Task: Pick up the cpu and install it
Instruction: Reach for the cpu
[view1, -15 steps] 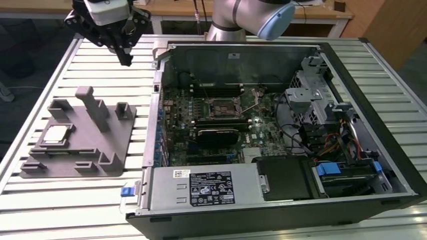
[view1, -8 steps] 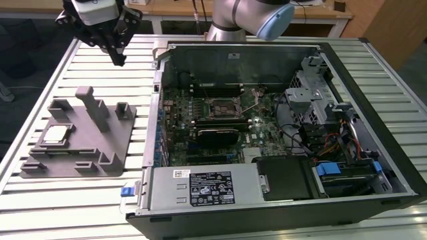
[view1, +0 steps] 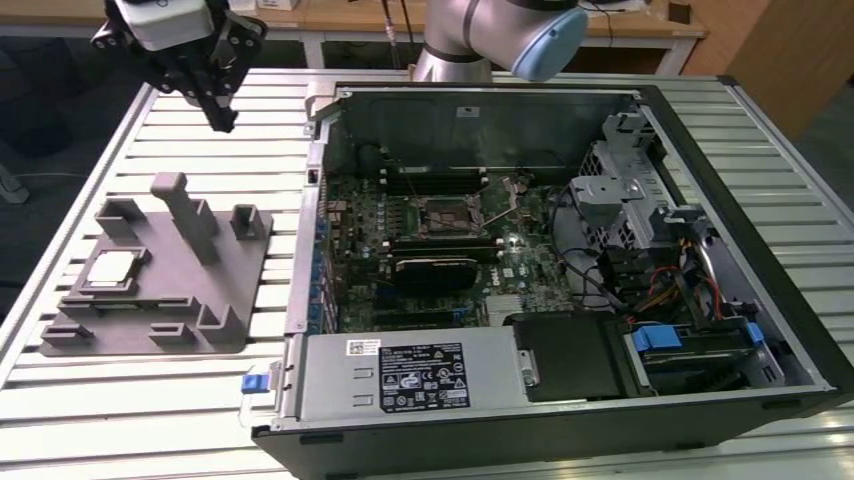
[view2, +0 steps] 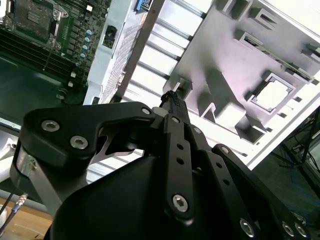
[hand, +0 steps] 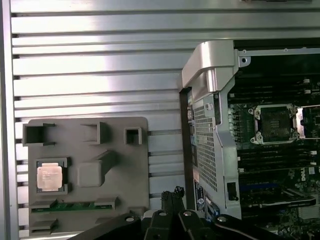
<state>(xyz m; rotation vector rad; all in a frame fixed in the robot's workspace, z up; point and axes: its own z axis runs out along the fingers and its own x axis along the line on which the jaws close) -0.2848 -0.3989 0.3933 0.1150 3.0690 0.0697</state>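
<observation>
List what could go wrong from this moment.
1. The tall posts of the grey plastic fixture stand beside the small silver-topped square cpu; the black gripper might clip them approaching.
2. The computer case's upright metal wall stands between the fixture and the black framed motherboard socket; a low carry could strike it.

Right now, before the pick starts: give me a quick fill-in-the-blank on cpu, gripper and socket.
1. The cpu rests in the grey fixture, to the exterior view's ___ of the computer case.
2. The gripper hangs above the slatted table, jaws together, holding ___.
3. The motherboard socket has no chip in it; it is ___.

Missing words: left; nothing; empty.
</observation>
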